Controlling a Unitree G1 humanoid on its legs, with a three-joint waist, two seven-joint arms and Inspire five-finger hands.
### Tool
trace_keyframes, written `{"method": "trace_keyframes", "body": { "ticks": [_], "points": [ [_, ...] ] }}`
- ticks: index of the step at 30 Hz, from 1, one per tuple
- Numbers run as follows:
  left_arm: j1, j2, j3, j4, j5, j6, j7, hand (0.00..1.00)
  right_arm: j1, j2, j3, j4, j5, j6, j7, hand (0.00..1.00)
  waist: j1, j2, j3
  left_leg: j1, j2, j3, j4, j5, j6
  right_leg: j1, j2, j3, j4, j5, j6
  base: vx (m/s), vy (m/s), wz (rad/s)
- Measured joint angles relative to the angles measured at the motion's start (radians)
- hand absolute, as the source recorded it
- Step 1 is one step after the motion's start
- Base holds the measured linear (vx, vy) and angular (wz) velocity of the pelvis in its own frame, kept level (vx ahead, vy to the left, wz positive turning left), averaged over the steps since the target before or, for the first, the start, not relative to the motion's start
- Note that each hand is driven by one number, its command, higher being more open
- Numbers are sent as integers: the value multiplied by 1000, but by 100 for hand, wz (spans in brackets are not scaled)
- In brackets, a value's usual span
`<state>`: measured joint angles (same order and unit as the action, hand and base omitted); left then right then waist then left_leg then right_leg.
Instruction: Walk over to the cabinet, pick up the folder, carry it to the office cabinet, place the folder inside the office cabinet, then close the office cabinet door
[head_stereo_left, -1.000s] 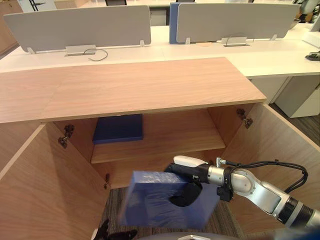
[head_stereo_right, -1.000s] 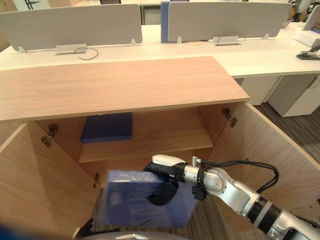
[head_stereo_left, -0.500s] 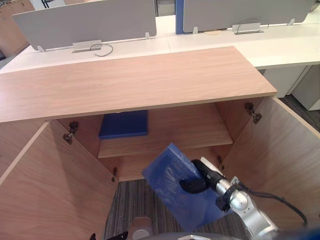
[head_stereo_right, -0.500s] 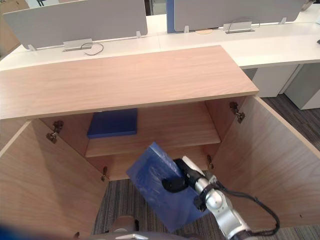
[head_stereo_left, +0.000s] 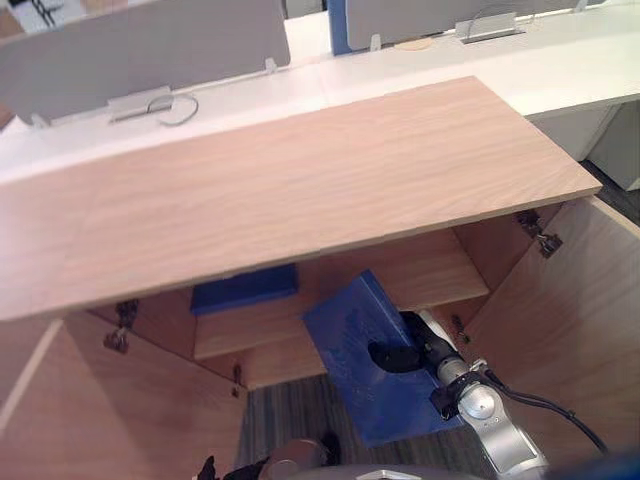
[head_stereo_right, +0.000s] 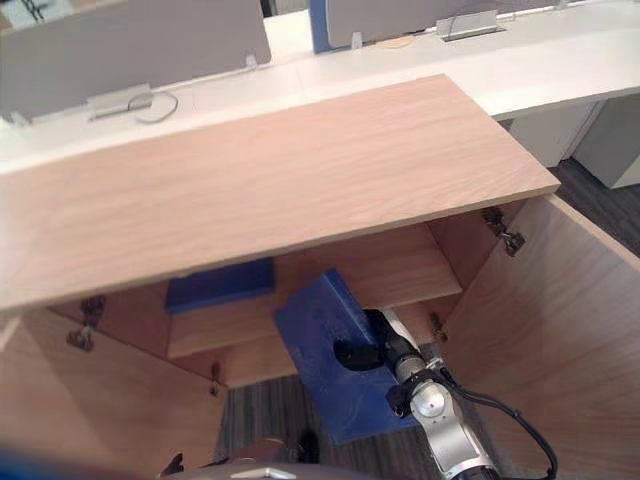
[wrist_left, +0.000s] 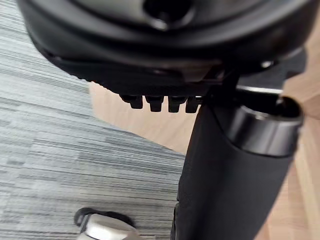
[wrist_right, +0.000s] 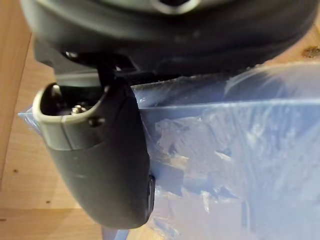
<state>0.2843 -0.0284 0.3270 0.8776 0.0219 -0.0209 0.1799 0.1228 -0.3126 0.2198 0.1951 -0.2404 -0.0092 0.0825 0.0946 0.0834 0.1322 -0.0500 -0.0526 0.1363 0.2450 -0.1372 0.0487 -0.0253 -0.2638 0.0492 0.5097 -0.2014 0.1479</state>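
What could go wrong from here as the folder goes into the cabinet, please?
The folder is tilted, its upper corner near the front edge of the shelf, just below the cabinet top; it might catch there. The right hand grips it from one side only, so a bump could twist it loose.

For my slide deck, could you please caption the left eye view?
Right hand holds a tilted blue folder before the open wooden cabinet; a second folder lies on its shelf.
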Motion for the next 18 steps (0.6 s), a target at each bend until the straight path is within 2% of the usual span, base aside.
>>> {"method": "trace_keyframes", "body": {
  "ticks": [1, 2, 3, 4, 6, 8, 9, 10, 11, 12, 14, 15, 17, 18],
  "points": [
    [1, 1, 0, -1, -2, 0, 2, 100, 0, 1, 0, 0, 0, 0, 0, 0, -2, 0, 0, 13, -3, 1, -6, -1, 3, -9, -4, -6, 33, 5, -9, 212, 223, -22],
    [2, 3, -1, -1, -6, -1, 12, 100, -1, 2, 0, -1, -1, 0, 0, 0, -19, 2, -1, 54, -9, -4, -23, -10, 23, -51, -32, -58, 163, 44, -73, 181, 139, 9],
    [2, 9, -7, 0, -13, 0, 20, 100, -3, 9, 0, -3, 1, 0, 0, 0, -34, 6, -4, 83, -8, -11, -26, -21, 41, -88, -69, -147, 246, 3, -119, 212, 159, 13],
    [1, 13, -10, 0, -13, 0, 20, 100, -4, 14, 0, -5, 2, 0, 0, 0, -39, 5, -6, 86, -7, -16, -25, -25, 44, -103, -73, -175, 247, -17, -124, 161, 91, 20],
    [-10, 22, -18, 7, -13, 0, 20, 100, -10, 29, -2, -9, 5, 0, -1, 0, -55, 0, 2, 88, -1, -36, -19, -34, 46, -138, -62, -209, 220, -57, -123, 112, 28, 25],
    [-27, 22, -36, 19, -13, 0, 21, 100, -6, 36, -3, -6, 7, 0, -3, 0, -59, 9, 27, 106, 27, -57, 11, -53, 34, -149, -2, -205, 93, -60, -93, 134, -49, 30],
    [-27, 23, -39, 19, -13, 0, 21, 100, -2, 40, -3, -6, 9, 0, -4, 0, -59, 5, 29, 108, 28, -64, 17, -58, 27, -149, 9, -200, 50, -51, -79, 116, -108, 27],
    [-26, 32, -41, 16, -14, 0, 19, 100, 3, 57, -4, -11, 16, 0, -6, 0, -56, -18, 34, 107, 23, -67, 40, -77, 5, -145, 23, -187, -47, 8, -64, 103, -169, 27],
    [-32, 44, -45, 24, -14, 2, 20, 100, 9, 68, -9, -15, 80, -2, -9, 0, -56, -31, 49, 103, 20, -76, 80, -112, -12, -142, 24, -188, -63, 72, -43, 94, -190, 19],
    [-29, 38, -45, 26, -14, 4, 20, 100, 14, 69, -13, -14, 112, -2, -14, 0, -54, -21, 49, 100, 32, -77, 96, -120, -24, -140, 34, -192, -63, 68, -46, 81, -185, 1],
    [-7, 9, -44, 26, -14, 4, 21, 100, 23, 73, -37, -28, 280, -2, -21, 0, -52, 14, 44, 84, 71, -73, 118, -147, -39, -139, 73, -198, -71, 58, -60, 85, -137, -13],
    [-4, 6, -43, 26, -14, 4, 21, 100, 28, 80, -50, -39, 311, -2, -24, 0, -52, 20, 43, 79, 79, -72, 126, -152, -41, -145, 81, -198, -69, 56, -63, 77, -116, -9],
    [0, 2, -37, 24, -35, 0, 20, 100, 34, 100, -94, -71, 549, -4, -28, 0, -54, 25, 47, 60, 94, -72, 167, -174, -52, -163, 91, -199, -34, 35, -74, 54, -96, -5],
    [0, 2, -35, 24, -42, -1, 20, 100, 34, 107, -104, -76, 616, -6, -28, 0, -54, 25, 49, 54, 95, -72, 179, -179, -53, -168, 91, -198, -20, 27, -75, 23, -58, 0]
  ]
}}
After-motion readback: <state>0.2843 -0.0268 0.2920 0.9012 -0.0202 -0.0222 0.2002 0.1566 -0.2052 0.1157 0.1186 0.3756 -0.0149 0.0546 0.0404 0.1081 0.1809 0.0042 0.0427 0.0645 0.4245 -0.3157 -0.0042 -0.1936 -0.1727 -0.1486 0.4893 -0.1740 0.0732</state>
